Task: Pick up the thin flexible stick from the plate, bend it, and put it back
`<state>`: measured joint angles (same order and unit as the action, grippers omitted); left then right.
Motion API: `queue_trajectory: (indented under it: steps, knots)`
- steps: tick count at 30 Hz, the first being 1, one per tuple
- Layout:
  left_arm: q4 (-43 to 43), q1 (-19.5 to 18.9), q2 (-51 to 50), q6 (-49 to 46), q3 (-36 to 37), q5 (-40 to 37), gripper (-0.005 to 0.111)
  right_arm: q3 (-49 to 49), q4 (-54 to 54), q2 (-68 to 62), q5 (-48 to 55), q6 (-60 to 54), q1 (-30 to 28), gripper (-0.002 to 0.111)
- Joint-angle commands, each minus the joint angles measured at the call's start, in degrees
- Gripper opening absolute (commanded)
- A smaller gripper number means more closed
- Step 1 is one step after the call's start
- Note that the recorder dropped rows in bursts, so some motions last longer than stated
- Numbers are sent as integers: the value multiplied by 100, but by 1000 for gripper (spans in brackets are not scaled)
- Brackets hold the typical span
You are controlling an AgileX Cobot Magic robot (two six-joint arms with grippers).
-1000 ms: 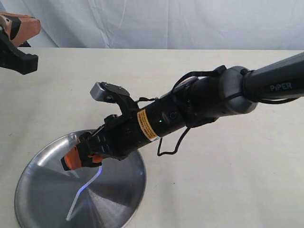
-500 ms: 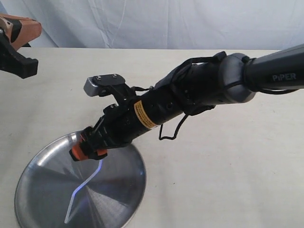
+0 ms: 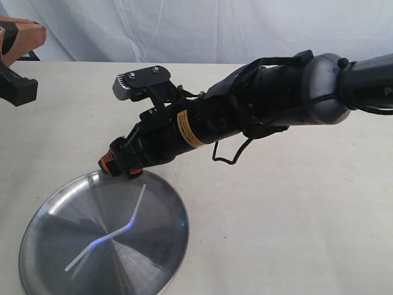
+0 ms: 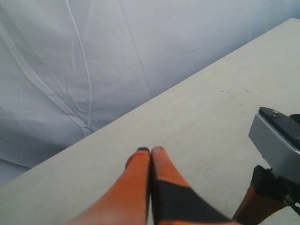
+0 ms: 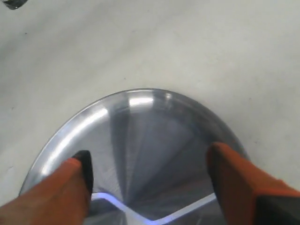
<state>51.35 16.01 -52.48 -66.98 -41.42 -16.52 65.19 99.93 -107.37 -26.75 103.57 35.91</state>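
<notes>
The plate is a shiny steel round at the table's near left. On it the thin flexible stick lies free, whitish and kinked at mid-length. My right gripper hovers over the plate's far rim, open and holding nothing. In the right wrist view its orange fingers spread wide around the gripper's middle, above the plate, with the stick running below them. My left gripper is shut with nothing in it, above bare table at the far left.
The right arm stretches in from the right edge, its grey wrist camera sticking up above the gripper; that camera also shows in the left wrist view. A white cloth hangs behind the beige table.
My right gripper has risen and drawn back from over the plate's middle to its far rim. The stick has settled flatter on the plate, its lower end swung left.
</notes>
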Motion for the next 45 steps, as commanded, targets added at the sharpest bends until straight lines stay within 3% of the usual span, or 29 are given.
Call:
queue_trajectory:
  steps: [1, 3, 5, 6, 13, 19, 33, 38, 42, 45]
  knots:
    - [-1273, -103, 274, 1306, 34, -241, 0, 13, 1, 288, 798, -75, 7, 55]
    - [-1797, -162, 422, 2055, 34, -423, 0, -34, 1, 485, 1098, -75, 7, 35]
    - [-2037, -179, 586, 2533, 34, -574, 0, -117, 1, 748, 1375, -139, 7, 5]
    - [-2050, -179, 686, 2682, 34, -661, 0, -168, 1, 867, 1488, -193, 7, 0]
    - [-1627, -179, 1639, 3094, 34, -1487, 0, -1971, 1, 3097, 2055, -119, 7, -1]
    - [-1244, -179, 1685, 3117, 34, -2248, 0, -3369, 1, 4731, 2675, 296, 7, -1]
    - [-1393, -179, 1685, 3166, 34, -2224, 0, -3546, 1, 5633, 2951, 267, -48, -1]
    - [-1475, -179, 1685, 3166, 34, -2202, 0, -3851, -165, 7218, 2771, 298, -1052, -1]
    - [-1500, -179, 1685, 3166, 34, -2202, 0, -4296, -474, 8425, 2443, 298, -2283, -1]
    - [-1500, -179, 1685, 3166, 34, -2202, 0, -4494, -496, 9061, 2399, 298, -2704, -1]
